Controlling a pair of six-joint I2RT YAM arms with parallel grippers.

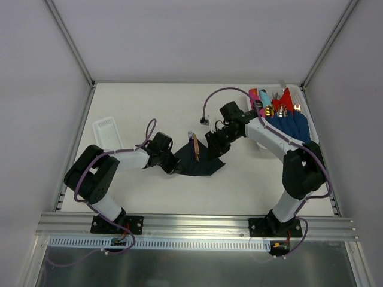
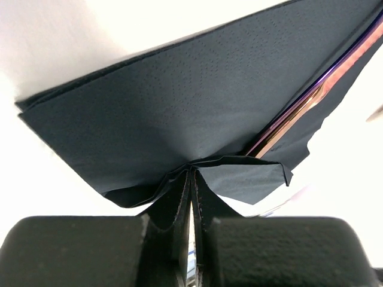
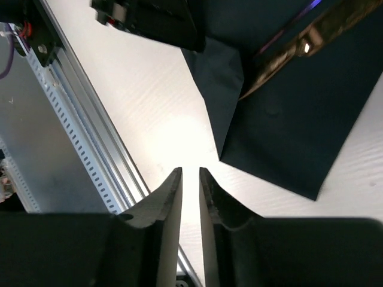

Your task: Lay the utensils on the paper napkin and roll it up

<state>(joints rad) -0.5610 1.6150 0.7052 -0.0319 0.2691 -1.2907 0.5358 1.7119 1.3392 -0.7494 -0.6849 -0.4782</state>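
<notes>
The dark paper napkin (image 1: 202, 164) lies mid-table with a fold raised over it. On it rest the utensils (image 1: 195, 145), a fork with a purple handle and a copper-coloured knife. In the left wrist view the napkin (image 2: 179, 107) tents up over the knife's copper handle (image 2: 299, 110). My left gripper (image 2: 191, 174) is shut on the napkin's near corner, at the sheet's left edge (image 1: 178, 167). My right gripper (image 3: 190, 173) hovers over bare table beside the napkin's edge (image 3: 287, 137). Its jaws stand a narrow gap apart with nothing between them. The top view shows the right gripper (image 1: 212, 145) at the napkin's upper right.
A white tray (image 1: 109, 133) lies at the left. A bin (image 1: 302, 109) at the back right holds blue, red and pink rolled napkins and cutlery. The metal rail (image 3: 78, 131) runs along the near edge.
</notes>
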